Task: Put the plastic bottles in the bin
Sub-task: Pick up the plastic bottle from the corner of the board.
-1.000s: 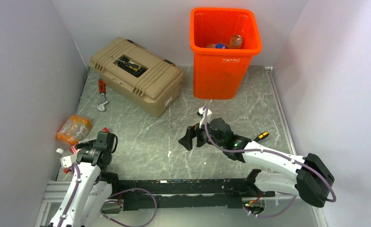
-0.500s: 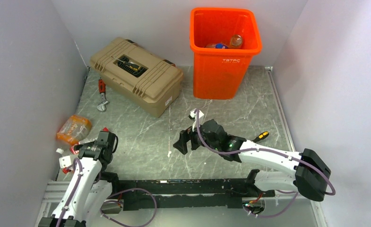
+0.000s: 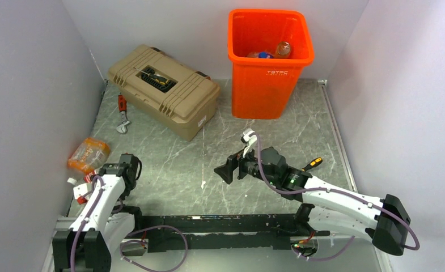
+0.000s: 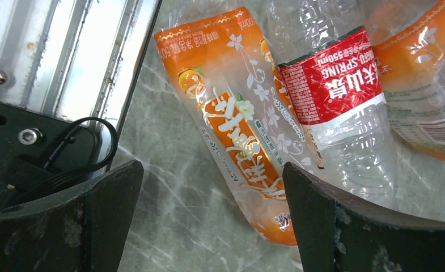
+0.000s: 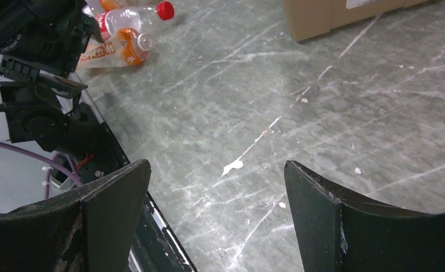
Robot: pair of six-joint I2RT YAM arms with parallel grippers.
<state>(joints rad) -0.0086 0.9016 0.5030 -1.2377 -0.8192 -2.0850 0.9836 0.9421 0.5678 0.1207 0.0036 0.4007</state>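
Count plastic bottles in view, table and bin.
5. Three lie bunched at the table's left edge: orange-label bottle, red-label bottle, second orange-label bottle. Two show in the bin: amber bottle, blue-capped bottle. More may hide inside.

Pale lilac-grey walls (image 3: 33, 85) on three sides; grey marbled tabletop (image 3: 169, 158), white scratches.

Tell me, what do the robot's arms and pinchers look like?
The left arm and right arm are white tubes with black joints and thin purple cables. The left gripper and right gripper each have two flat, scuffed black fingers.
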